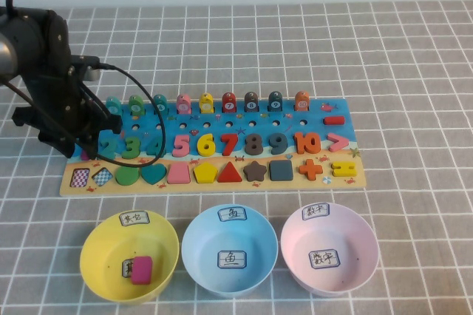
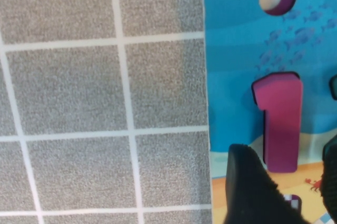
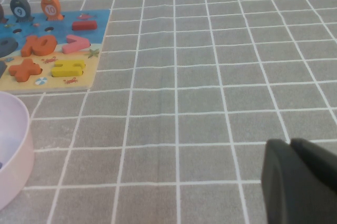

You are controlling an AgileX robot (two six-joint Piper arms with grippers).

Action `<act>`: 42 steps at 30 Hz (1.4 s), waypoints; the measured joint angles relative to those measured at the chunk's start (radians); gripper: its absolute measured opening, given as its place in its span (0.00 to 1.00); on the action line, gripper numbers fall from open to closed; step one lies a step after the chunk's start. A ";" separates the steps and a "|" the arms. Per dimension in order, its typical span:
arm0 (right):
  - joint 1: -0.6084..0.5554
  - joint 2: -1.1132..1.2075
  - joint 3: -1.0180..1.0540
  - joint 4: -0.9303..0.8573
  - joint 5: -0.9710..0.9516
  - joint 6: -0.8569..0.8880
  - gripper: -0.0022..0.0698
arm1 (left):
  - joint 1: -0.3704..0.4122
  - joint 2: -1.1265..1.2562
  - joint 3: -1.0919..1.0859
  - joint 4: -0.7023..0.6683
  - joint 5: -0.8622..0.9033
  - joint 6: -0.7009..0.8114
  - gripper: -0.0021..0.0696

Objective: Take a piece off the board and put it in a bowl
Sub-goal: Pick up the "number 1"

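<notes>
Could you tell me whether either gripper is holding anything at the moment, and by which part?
Nothing is held. The left gripper hangs open over the board's left end, fingers either side of the magenta 1 piece. The right gripper is off to the right, away from everything.

Yellow bowl (image 1: 103,252) holds magenta block (image 1: 141,270); blue bowl (image 1: 199,245).

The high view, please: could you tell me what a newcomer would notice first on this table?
The long blue board with its bright numbers and shapes lies mid-table, and the left tool hangs open over its left end, its fingers either side of the magenta piece shaped like a 1. Along the near edge stand a yellow bowl holding a magenta block, a blue bowl and the pink bowl. The right tool waits over bare cloth.
</notes>
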 joint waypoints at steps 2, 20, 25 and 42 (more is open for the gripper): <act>0.000 0.000 0.000 0.000 0.000 0.000 0.00 | 0.000 0.001 0.000 0.000 0.000 0.000 0.40; 0.000 0.000 0.000 0.000 0.000 0.000 0.00 | 0.000 0.020 -0.002 0.000 0.000 0.000 0.36; 0.000 0.000 0.000 0.000 0.000 0.000 0.00 | 0.000 0.020 -0.002 0.000 -0.011 0.000 0.29; 0.000 0.000 0.000 0.000 0.000 0.000 0.00 | 0.000 0.020 -0.002 0.000 -0.041 0.000 0.26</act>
